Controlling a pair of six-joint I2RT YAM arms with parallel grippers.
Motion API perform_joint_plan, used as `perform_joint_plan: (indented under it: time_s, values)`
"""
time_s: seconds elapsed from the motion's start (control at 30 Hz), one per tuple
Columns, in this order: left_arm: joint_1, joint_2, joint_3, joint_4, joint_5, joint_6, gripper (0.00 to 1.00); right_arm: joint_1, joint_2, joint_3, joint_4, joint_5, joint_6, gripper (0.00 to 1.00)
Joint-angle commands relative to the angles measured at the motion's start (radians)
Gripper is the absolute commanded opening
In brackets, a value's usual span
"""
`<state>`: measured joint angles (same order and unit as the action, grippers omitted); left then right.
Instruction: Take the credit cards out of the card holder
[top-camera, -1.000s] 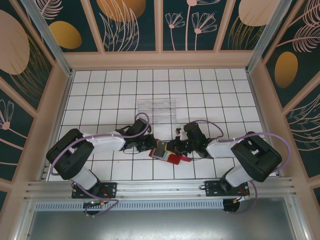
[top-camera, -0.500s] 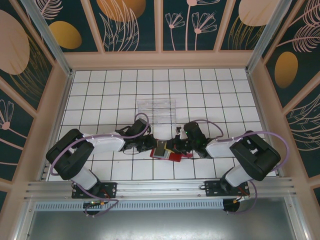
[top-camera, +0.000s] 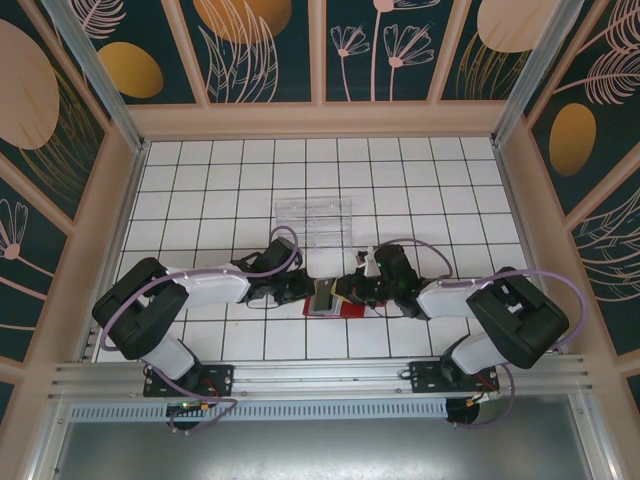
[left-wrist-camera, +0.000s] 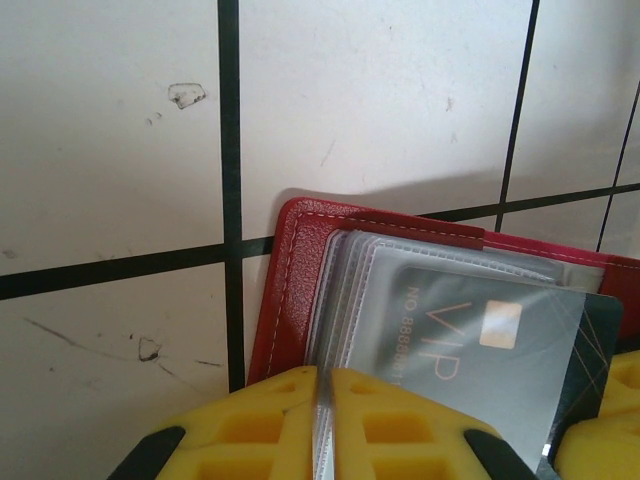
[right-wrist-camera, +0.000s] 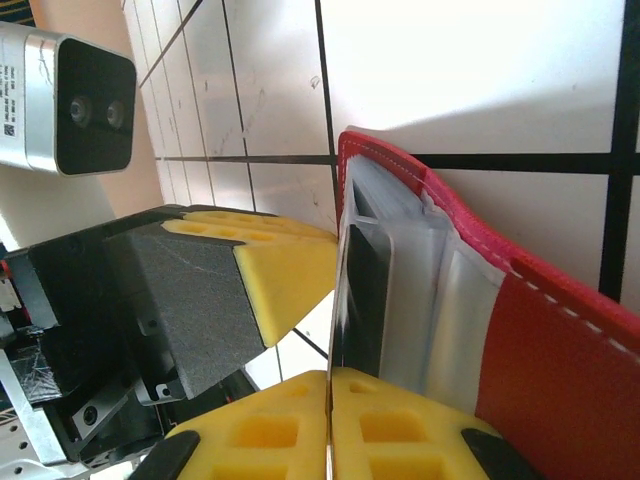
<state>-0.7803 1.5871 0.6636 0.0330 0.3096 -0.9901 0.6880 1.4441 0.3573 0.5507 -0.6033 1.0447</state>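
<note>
Overhead, the card holder (top-camera: 335, 306) lies open between the hands, left gripper (top-camera: 305, 292) and right gripper (top-camera: 352, 294) both touching it, equally near; left wrist: the left jaws are pinched shut on its clear sleeve straight ahead, the grey VIP credit card (left-wrist-camera: 480, 340) jutting out rightward, long axis across the fingers; right wrist: the right jaws clamp a thin edge, seemingly that card's, red cover to their right.

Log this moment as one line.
left gripper: shut on sleeve | right gripper: shut on credit card's edge | credit card: partly out of sleeve | card holder: open on table
</note>
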Motion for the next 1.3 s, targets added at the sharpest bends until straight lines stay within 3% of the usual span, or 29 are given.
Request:
perform_joint_plan:
  time_s: [0.0,0.17,0.47,1.27]
  values:
    - [-0.011,0.03,-0.013,-0.051,0.008,-0.009,0.12,-0.007,-0.019,-0.003,0.094,-0.01,0.013,0.08]
    - [-0.011,0.028,-0.015,-0.056,0.003,-0.01,0.12,-0.012,-0.032,-0.003,0.064,-0.001,0.006,0.04]
    - [-0.011,0.041,-0.009,-0.054,0.005,-0.01,0.12,-0.08,-0.122,0.017,-0.213,0.022,-0.092,0.0]
    - [-0.011,0.054,0.048,-0.095,-0.007,0.018,0.14,-0.229,-0.299,0.184,-0.777,0.047,-0.503,0.0]
